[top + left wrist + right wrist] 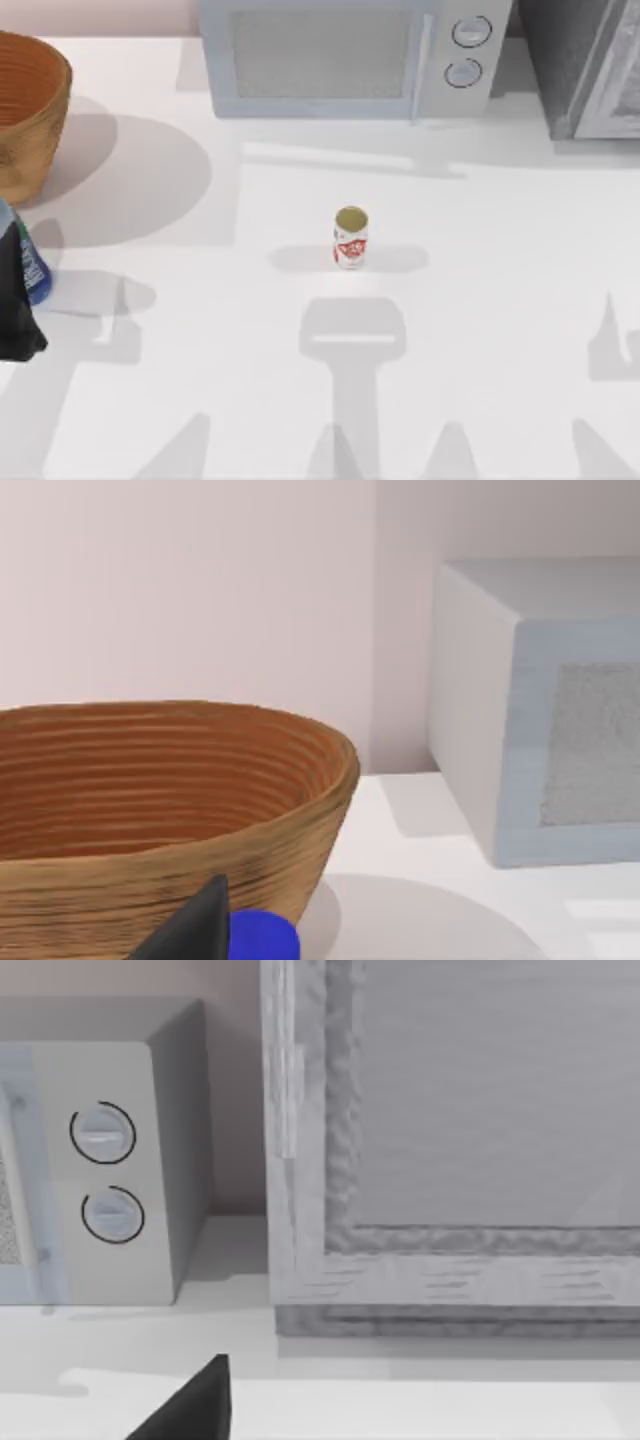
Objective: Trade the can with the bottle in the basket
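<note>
The white can (350, 238) with red markings and a gold top stands upright at the table's middle, alone. At the far left edge the blue bottle (34, 268) with its label sits against my black left gripper (20, 285), which is open. In the left wrist view the bottle's blue cap (263, 936) shows beside one dark finger (196, 926), just in front of the basket (170, 810). The orange-brown woven basket (28, 110) stands at the back left, its inside showing only ribbed wall. A dark part of my right gripper (190, 1408) faces the back right corner.
A grey microwave (345, 55) stands along the back edge, its dials (103, 1132) seen in the right wrist view. A grey cabinet (590, 65) fills the back right corner. Arm shadows fall across the white table's front.
</note>
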Tool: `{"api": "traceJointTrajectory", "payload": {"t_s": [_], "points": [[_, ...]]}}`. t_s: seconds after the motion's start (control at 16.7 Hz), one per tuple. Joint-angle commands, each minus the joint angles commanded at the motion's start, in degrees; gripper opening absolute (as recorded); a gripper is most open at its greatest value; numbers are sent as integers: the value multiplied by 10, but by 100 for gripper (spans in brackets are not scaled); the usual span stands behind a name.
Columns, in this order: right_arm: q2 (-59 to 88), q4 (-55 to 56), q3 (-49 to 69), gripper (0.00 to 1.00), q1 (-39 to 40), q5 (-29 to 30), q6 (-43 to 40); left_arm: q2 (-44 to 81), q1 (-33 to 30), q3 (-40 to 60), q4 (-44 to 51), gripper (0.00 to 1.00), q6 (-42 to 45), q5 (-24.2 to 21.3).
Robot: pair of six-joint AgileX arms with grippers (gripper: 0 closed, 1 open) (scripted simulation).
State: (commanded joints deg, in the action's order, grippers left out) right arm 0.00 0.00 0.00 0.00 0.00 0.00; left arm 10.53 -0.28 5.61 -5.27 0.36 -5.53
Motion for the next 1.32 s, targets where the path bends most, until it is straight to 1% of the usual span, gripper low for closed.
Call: {"api": "traceJointTrajectory", "payload": {"t_s": [0.18, 0.3, 0.66, 0.78, 1.02, 1.32], "points": [[0, 0, 0, 100, 0, 0, 0, -81, 2, -42, 40, 100, -3, 42], [0, 0, 0, 100, 0, 0, 0, -103, 3, -55, 51, 100, -4, 54], [0, 0, 0, 100, 0, 0, 0, -103, 2, -54, 52, 100, -3, 54], [0, 0, 0, 100, 0, 0, 0, -85, 5, -55, 35, 100, -3, 53], [0, 0, 0, 100, 0, 0, 0, 24, 17, -52, -61, 100, 0, 41], [0, 0, 0, 100, 0, 0, 0, 271, 36, -42, -250, 100, 8, 13]]}}
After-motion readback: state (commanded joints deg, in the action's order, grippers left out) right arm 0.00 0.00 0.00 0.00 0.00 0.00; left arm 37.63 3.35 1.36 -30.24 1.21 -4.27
